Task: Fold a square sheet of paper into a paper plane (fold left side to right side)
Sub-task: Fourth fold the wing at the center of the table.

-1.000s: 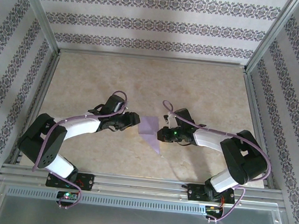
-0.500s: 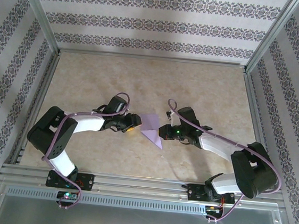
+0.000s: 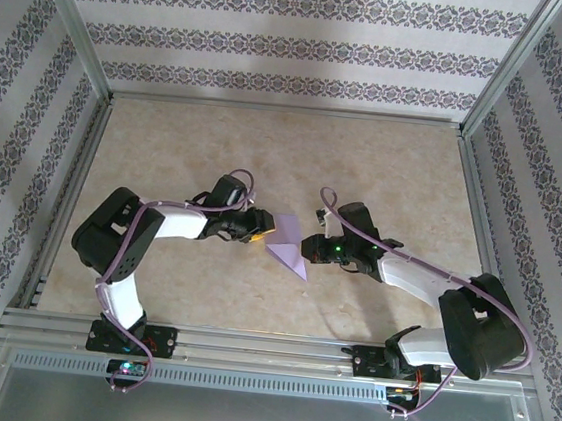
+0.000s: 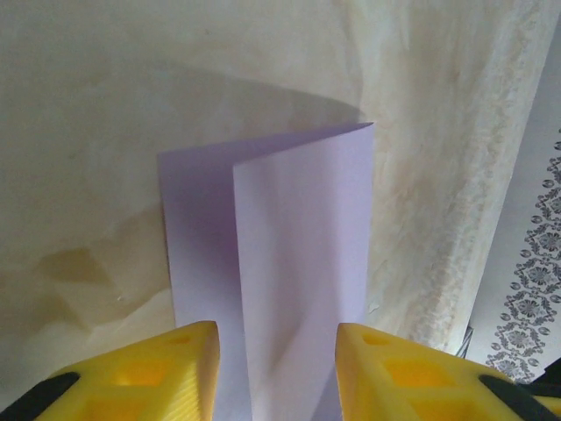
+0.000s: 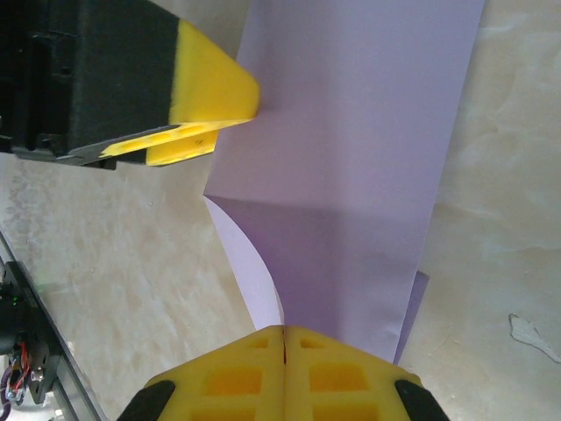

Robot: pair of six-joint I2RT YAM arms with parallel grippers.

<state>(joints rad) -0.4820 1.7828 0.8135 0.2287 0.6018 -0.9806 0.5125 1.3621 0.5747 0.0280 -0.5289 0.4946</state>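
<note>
Lavender and folded narrow, the one square sheet of paper (image 3: 285, 245) sits mid-table (image 3: 396, 172) between the left gripper (image 3: 259, 225) and the right gripper (image 3: 307, 247). Its long axis runs from far-left to a point at near-right. From the left wrist, the crease runs straight away between two yellow fingers (image 4: 175, 368), parted loosely around the paper. From the right wrist, the jaws are clamped tight on the sheet's near end.
</note>
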